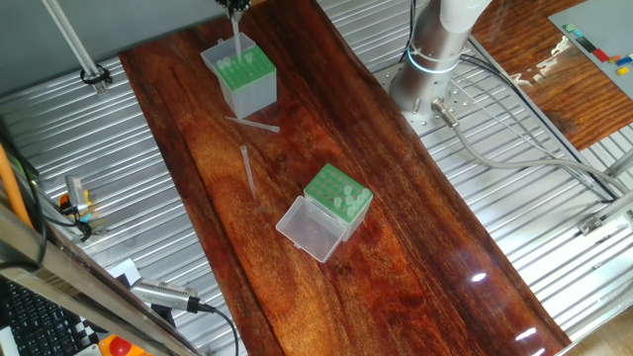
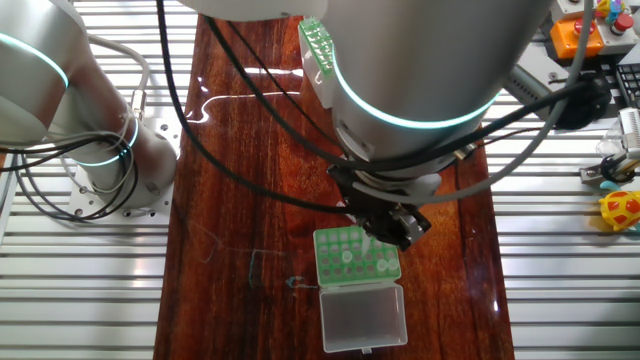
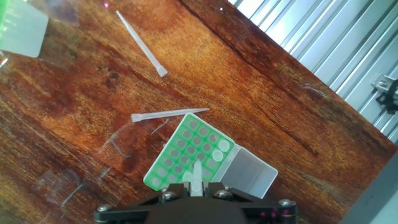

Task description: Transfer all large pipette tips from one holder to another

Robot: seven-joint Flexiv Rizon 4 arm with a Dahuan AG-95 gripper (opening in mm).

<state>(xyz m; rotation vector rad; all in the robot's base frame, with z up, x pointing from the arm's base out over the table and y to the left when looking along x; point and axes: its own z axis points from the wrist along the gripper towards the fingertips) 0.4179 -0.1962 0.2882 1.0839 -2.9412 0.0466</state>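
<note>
- Wooden table (image 3: 74, 124): spans everything under the fingers. It is glossy, so a dropped tip would probably roll.
- Other translucent box (image 3: 22, 28): stands well away from the fingers, far beyond the rack. The carry there is long, and a jolt on the way could shake the load out.
- Green rack (image 3: 186, 155) on a tall translucent box: directly below the fingers, with its clear lid (image 3: 252, 174) hinged open to one side. A few large pipette tips (image 3: 221, 149) stand in it near the lid edge.
- Gripper (image 3: 196, 186): the fingers are closed on one pale held tip (image 3: 196, 177), which points down between them. The hold looks narrow, so the held tip may tilt and miss its hole.
- Two loose tips (image 3: 168, 114) lie flat on the wood beyond the fingers, one just beside the rack. They are thin and low, so they look hard to pinch. They may be left behind.
</note>
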